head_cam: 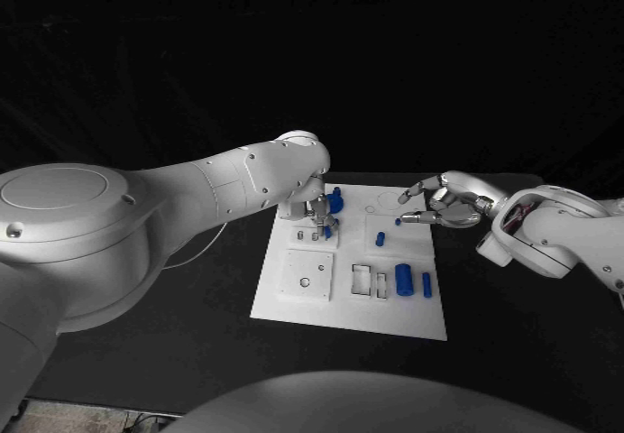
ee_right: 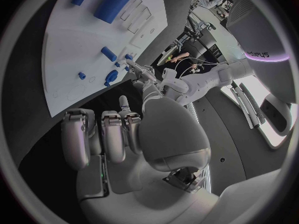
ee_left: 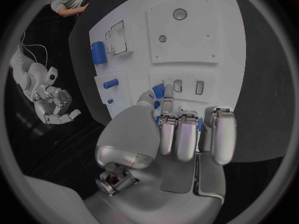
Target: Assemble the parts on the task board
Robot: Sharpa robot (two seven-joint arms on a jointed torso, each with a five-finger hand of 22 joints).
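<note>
The left robot hand (head_cam: 317, 213) is working over the far end of the white board (head_cam: 302, 307), pinching a small blue part (ee_left: 158, 90) between its fingertips, seemingly seating it by the slots (ee_left: 189, 86) just to the left. Next likely calls for pressing it straight down. The right robot hand (head_cam: 435, 204) is hovering beside the board, fingers curled and holding nothing; a blue peg (head_cam: 380, 239) is lying near it.

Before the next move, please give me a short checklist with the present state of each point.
1. Left hand holds a blue part: ok, pinched at the fingertips.
2. That part is over the task board: ok.
3. Part lined up with a slot: cannot tell.
4. Right hand holds nothing: ok, open, at the board's far right edge.
5. Large blue cylinder lies on the board, untouched: ok.
</note>
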